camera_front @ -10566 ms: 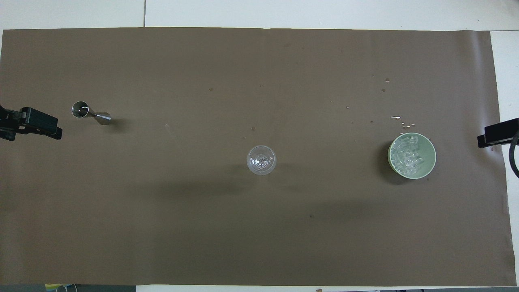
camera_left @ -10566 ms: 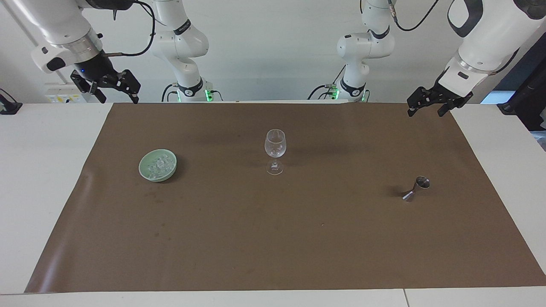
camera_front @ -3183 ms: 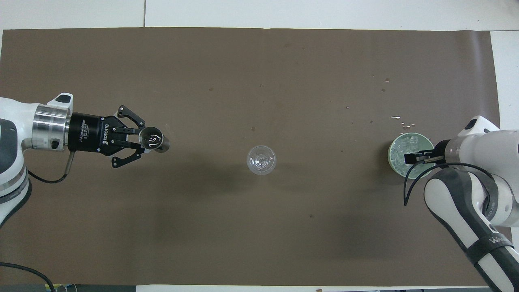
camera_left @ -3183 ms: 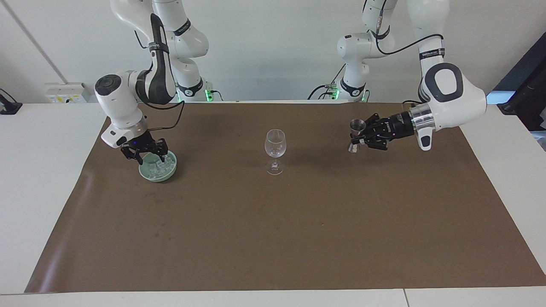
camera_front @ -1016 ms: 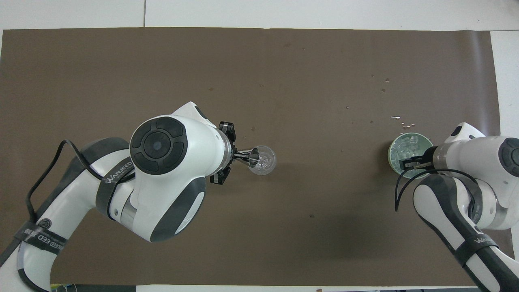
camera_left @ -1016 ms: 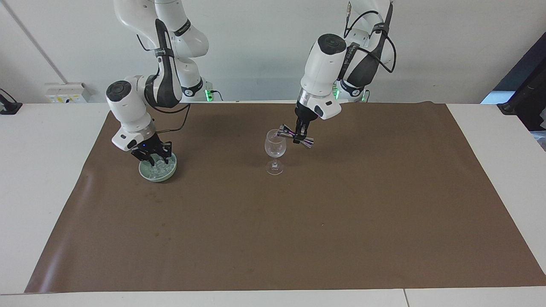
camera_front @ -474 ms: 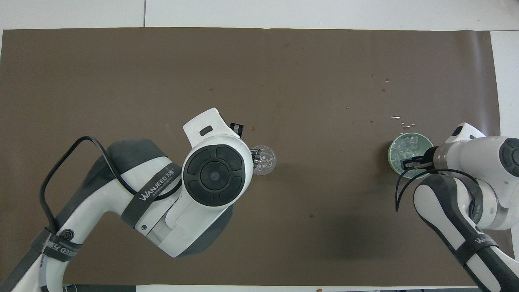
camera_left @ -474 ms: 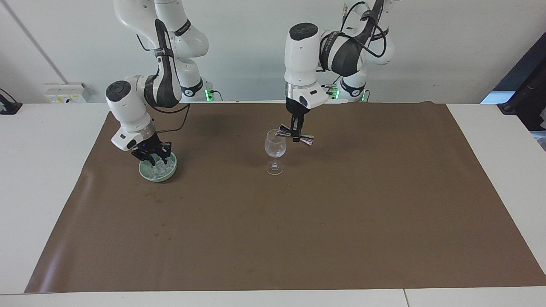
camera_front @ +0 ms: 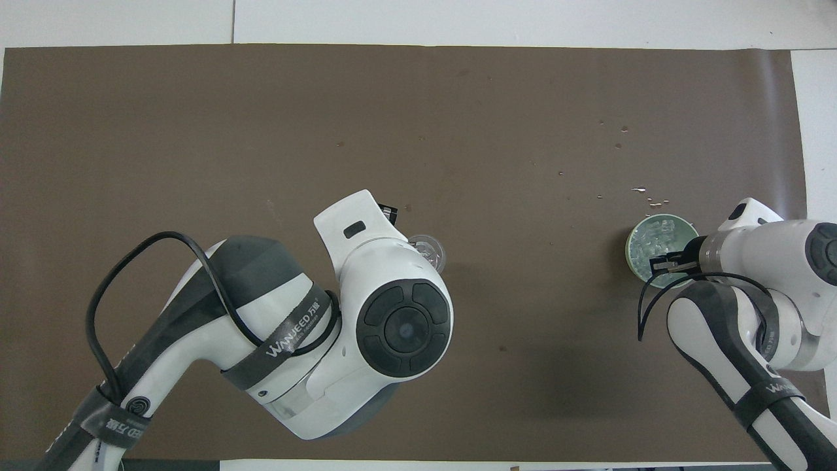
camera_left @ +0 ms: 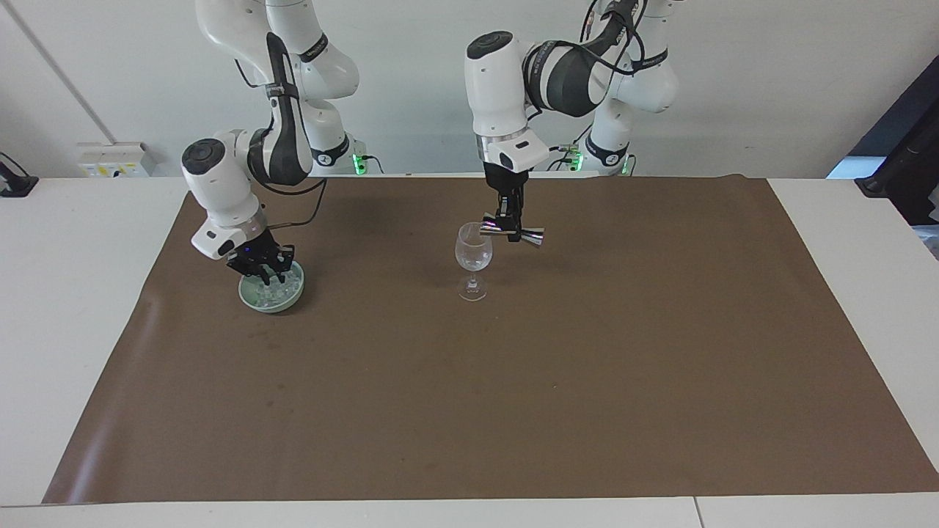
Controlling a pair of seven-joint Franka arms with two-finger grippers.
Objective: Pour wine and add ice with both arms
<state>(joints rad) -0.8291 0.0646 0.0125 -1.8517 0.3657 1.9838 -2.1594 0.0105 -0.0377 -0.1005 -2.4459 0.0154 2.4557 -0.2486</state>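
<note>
A clear stemmed wine glass (camera_left: 473,253) stands in the middle of the brown mat. My left gripper (camera_left: 510,229) points down, shut on the waist of a metal jigger (camera_left: 534,236). The jigger lies on its side with one mouth over the glass rim. In the overhead view the left arm hides the jigger and most of the glass (camera_front: 435,252). A pale green bowl (camera_left: 282,303) holds a heap of ice (camera_left: 285,287) toward the right arm's end. My right gripper (camera_left: 262,274) reaches down into the bowl (camera_front: 631,245) among the ice (camera_front: 657,237).
The brown mat (camera_left: 469,411) covers most of the white table. Small wet drops (camera_front: 644,193) lie on the mat just farther from the robots than the bowl.
The left arm's wrist has swung over the glass, and the jigger stays tipped at the rim. The right gripper has come down into the bowl.
</note>
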